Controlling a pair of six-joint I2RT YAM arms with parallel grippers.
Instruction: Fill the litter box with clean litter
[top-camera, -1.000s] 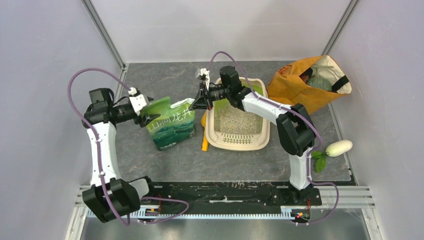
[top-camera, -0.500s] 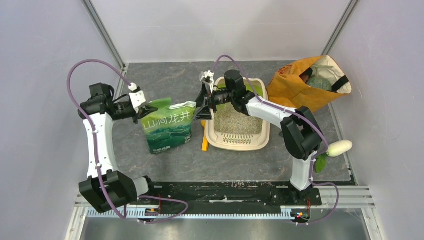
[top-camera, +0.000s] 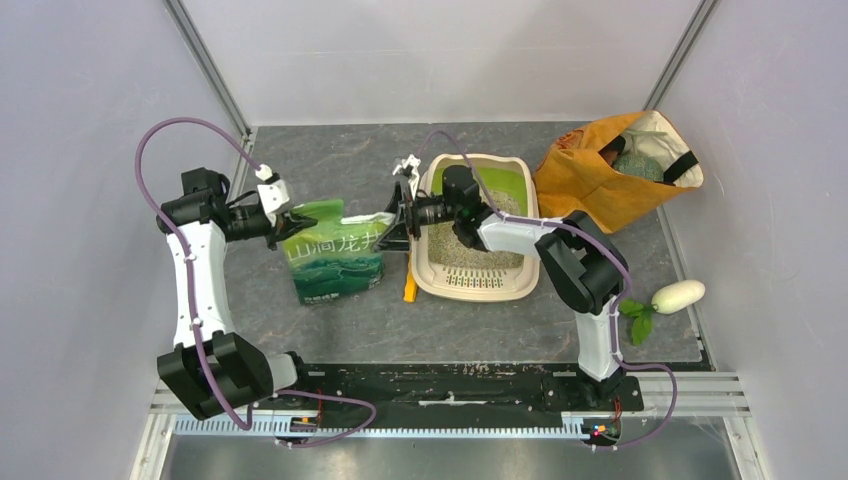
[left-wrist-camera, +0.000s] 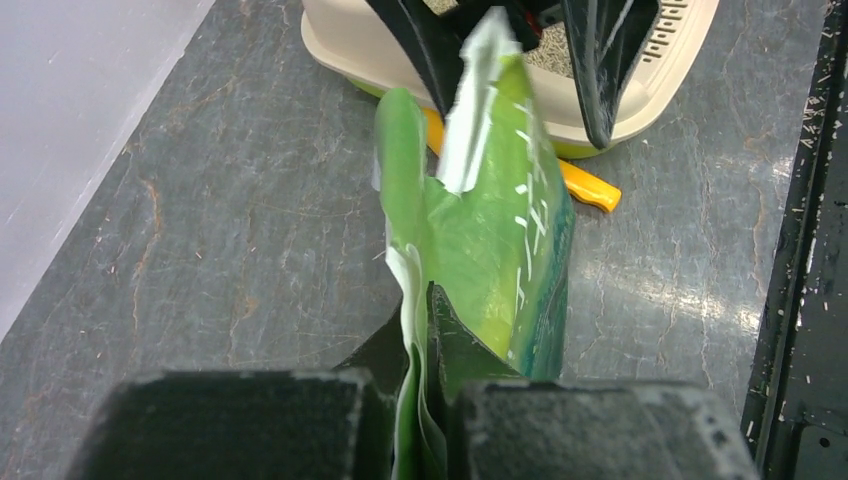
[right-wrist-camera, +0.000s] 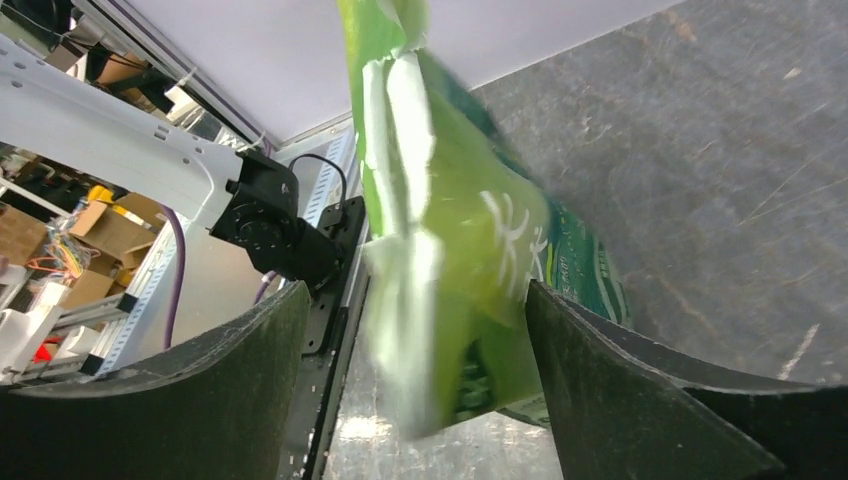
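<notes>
The litter box (top-camera: 533, 262) lies mid-table, beige-rimmed and lime-green inside, with clean litter (top-camera: 462, 243) covering its floor. To its left a green printed bag (top-camera: 335, 258) stands on the table. My left gripper (top-camera: 277, 226) is shut on the bag's top left corner; the left wrist view shows the bag (left-wrist-camera: 485, 230) pinched at my left gripper (left-wrist-camera: 430, 305). My right gripper (top-camera: 400, 216) is open around the top right corner. In the right wrist view the blurred bag (right-wrist-camera: 450, 230) hangs between the spread fingers of my right gripper (right-wrist-camera: 415, 300), and whether they touch it I cannot tell.
An orange fabric bag (top-camera: 612, 170) with things inside sits at the back right. A white vegetable (top-camera: 678, 295) with leaves lies at the right edge. An orange-yellow handle (top-camera: 409, 288) pokes out between the green bag and the box. Walls close in on the left and right.
My left gripper shut on the bag's left corner and my right gripper let go of the right corner. The bag still stands upright on the table.
</notes>
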